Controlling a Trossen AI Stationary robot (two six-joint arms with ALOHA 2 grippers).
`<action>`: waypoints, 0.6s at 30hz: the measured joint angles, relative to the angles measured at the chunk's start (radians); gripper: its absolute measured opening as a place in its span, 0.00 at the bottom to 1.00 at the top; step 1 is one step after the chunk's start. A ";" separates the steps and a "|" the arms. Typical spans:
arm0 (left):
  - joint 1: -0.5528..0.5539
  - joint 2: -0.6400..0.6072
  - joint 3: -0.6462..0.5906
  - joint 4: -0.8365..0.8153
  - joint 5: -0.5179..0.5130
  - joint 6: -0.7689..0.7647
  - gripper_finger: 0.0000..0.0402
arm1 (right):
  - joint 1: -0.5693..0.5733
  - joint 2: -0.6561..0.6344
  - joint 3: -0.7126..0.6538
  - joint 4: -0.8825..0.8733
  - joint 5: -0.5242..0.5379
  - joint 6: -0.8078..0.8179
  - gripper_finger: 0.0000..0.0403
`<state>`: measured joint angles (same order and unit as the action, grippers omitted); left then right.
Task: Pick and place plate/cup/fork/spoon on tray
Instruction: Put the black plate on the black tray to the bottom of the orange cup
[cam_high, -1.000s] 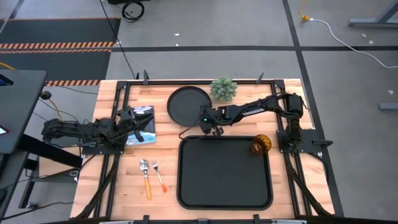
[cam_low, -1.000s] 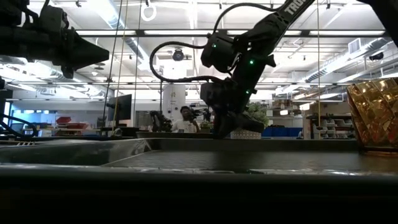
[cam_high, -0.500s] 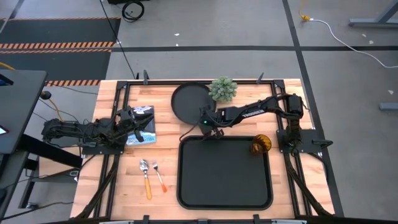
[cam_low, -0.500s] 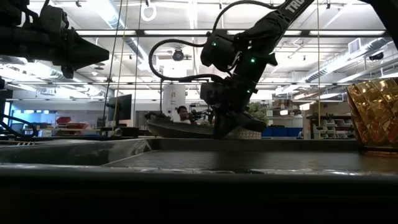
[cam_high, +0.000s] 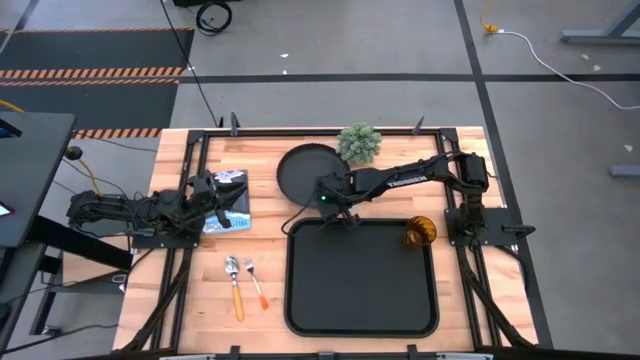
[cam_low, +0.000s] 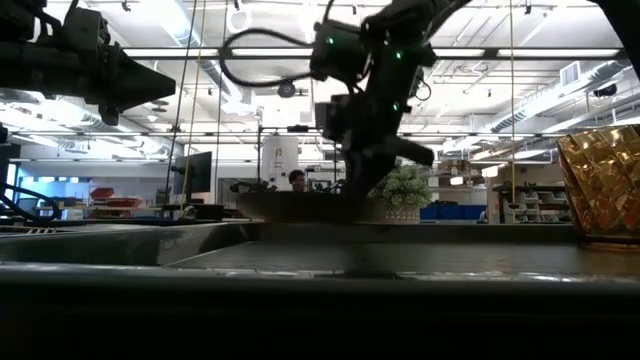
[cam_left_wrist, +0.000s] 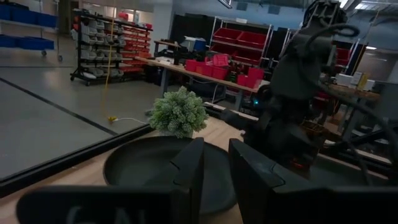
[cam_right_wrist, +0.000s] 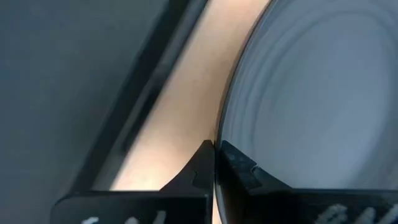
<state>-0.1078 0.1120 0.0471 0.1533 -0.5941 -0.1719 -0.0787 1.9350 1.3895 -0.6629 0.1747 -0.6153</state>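
Plate (cam_high: 303, 170), one only, round, matte black with a raised rim, sits at the far middle of the table, just left of one small green plant (cam_high: 359, 143) and just beyond the tray (cam_high: 362, 325); the right gripper (cam_high: 330, 193) is clamped on its near right rim. Left gripper (cam_high: 225, 195) waits at the left over a blue packet (cam_high: 236, 180), fingers (cam_left_wrist: 190, 163) slightly parted. Only the right wrist view shows the fingertips (cam_right_wrist: 200, 167) pinching the rim; only the high view shows one spoon (cam_high: 233, 277) and one fork (cam_high: 254, 282) near left; one amber cup (cam_high: 420, 232) is on the tray's far right corner.
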 joint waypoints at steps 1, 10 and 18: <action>0.000 0.000 0.000 0.000 0.000 0.000 0.20 | 0.005 0.000 0.017 -0.022 -0.012 0.010 0.03; 0.000 0.000 0.000 0.000 0.000 0.000 0.20 | 0.101 -0.001 0.138 -0.191 -0.045 0.104 0.03; 0.000 0.000 0.000 -0.001 0.000 0.000 0.20 | 0.265 -0.001 0.201 -0.329 0.024 0.227 0.03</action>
<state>-0.1078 0.1120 0.0471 0.1528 -0.5938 -0.1722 0.1867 1.9339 1.5906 -0.9924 0.1989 -0.3882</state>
